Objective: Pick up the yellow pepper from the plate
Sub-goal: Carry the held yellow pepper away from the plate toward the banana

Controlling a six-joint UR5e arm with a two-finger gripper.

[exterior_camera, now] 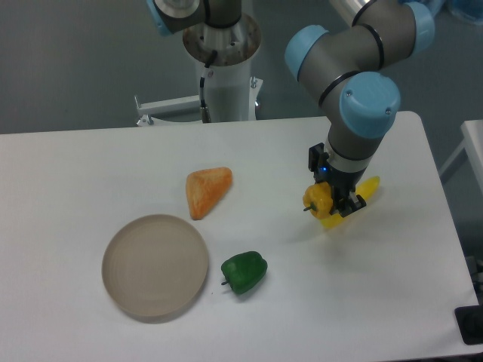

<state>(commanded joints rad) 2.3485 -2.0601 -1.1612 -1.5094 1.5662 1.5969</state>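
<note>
You see a white table (90, 166) with rounded corners filling most of the view, evenly lit, with soft shadows. Behind it lies a dull grey-green floor (68, 68). A white metal frame (170, 105) shows just past the table's far edge. At the right edge, part of another white surface (474, 143) enters your view.

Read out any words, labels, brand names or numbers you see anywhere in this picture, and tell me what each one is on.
No readable text: the arm, the gripper, the yellow pepper, the plate, the green pepper, the orange piece and the table bear no words, numbers or signs.
</note>
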